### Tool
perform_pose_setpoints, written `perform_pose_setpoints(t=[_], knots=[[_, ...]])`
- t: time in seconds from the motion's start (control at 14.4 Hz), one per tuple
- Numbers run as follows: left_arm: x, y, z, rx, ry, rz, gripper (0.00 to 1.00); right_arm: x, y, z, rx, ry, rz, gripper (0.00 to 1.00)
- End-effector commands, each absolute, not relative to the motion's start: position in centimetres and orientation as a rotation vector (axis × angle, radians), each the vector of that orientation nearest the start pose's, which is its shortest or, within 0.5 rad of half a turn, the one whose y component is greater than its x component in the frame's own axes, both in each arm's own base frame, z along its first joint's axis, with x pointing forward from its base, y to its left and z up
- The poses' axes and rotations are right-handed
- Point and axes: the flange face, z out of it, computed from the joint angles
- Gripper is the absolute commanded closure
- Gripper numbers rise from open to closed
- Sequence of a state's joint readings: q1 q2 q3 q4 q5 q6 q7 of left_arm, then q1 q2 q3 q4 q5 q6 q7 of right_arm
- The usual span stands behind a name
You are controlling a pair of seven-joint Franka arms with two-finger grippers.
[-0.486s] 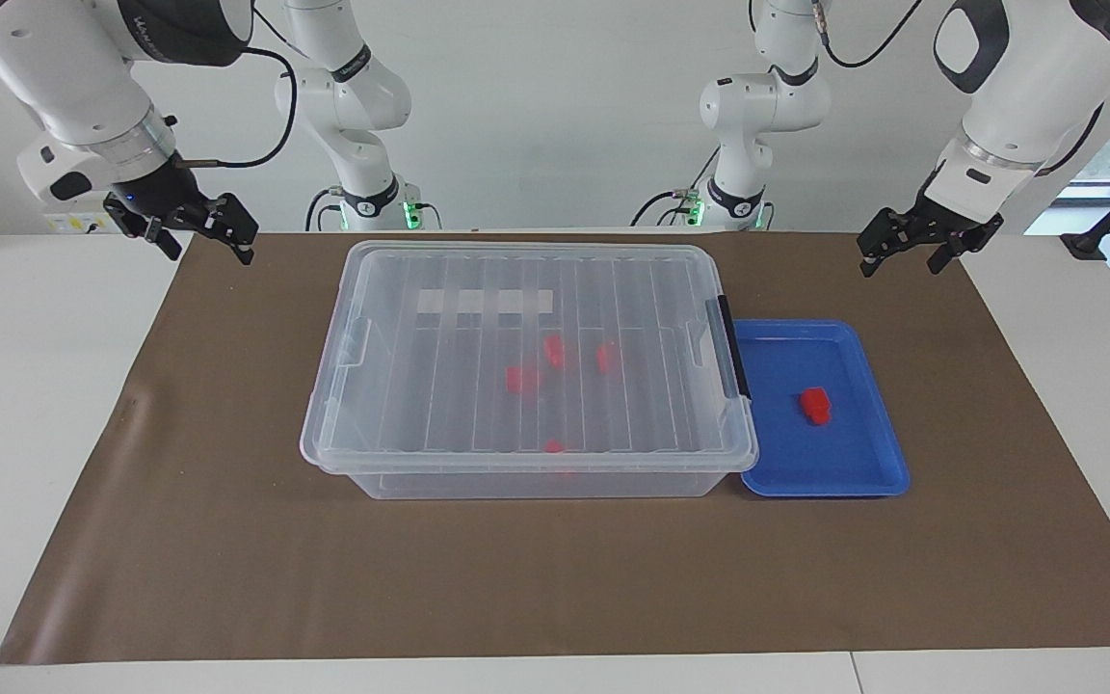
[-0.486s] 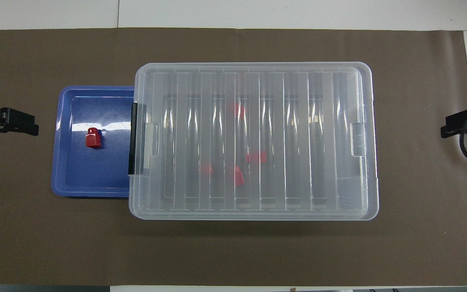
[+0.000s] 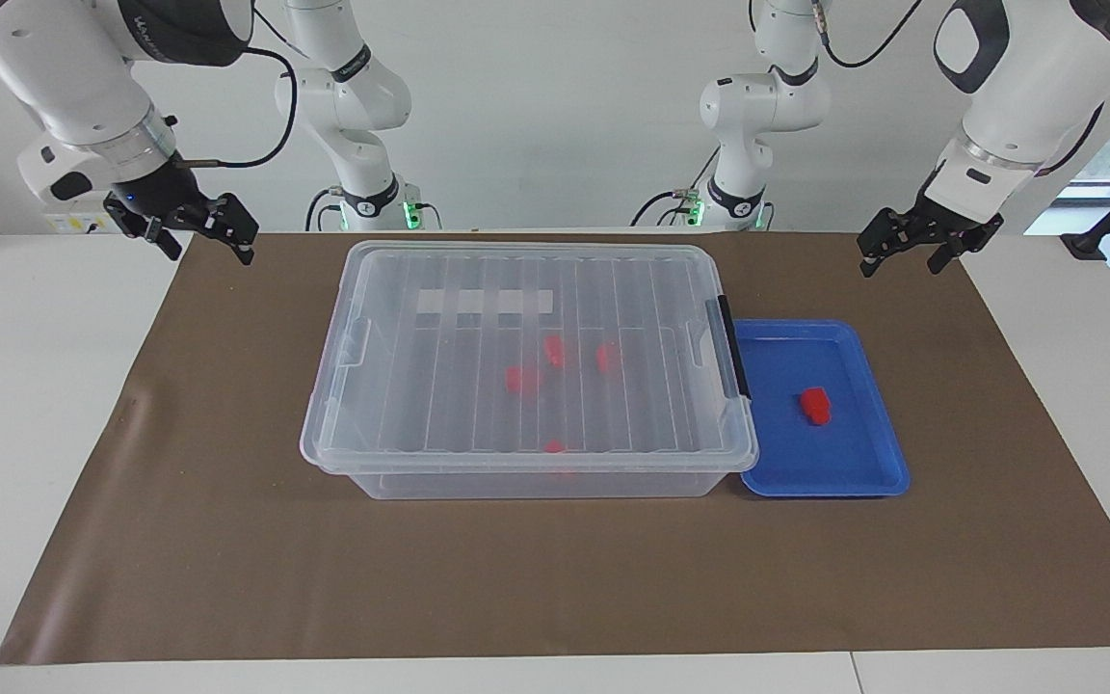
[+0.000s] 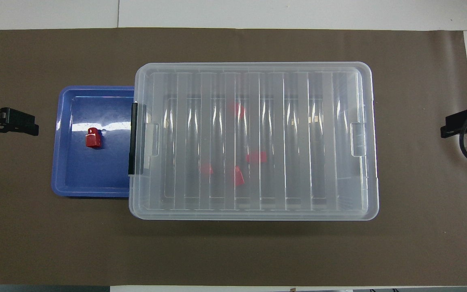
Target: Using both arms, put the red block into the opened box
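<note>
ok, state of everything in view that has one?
box: lid on, not opened, four red blocks inside
black end latch: down against the box's end
red block: loose in the blue tray, untouched
left tool: open, empty, raised by the blue tray's end, waiting
right tool: open, empty, raised at the middle of the mat's end

Two fixed cams, half a turn apart.
Facing cam: high, across the table, looks back at both arms over the lidded box [image 3: 528, 361]. Overhead cam: steeply down from the robots' end. Both cover box, blue tray [image 4: 75, 178] beside it, brown mat [image 3: 555, 578].
</note>
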State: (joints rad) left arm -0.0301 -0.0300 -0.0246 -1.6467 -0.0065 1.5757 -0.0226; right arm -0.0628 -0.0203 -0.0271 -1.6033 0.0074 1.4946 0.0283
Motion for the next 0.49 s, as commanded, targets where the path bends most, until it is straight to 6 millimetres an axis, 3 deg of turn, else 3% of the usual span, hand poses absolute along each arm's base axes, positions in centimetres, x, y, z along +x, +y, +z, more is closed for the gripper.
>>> perform_pose_setpoints(t=[0.0,0.42], knots=[[53.45,-2.68,60.77,-3.162,0.059,0.062,0.00,53.75,-4.94,61.72,-3.137,0.152,0.116,0.00],[53.45,-2.76,60.77,-3.162,0.062,0.062,0.00,54.13,-4.13,60.86,-3.106,0.184,0.073,0.00]])
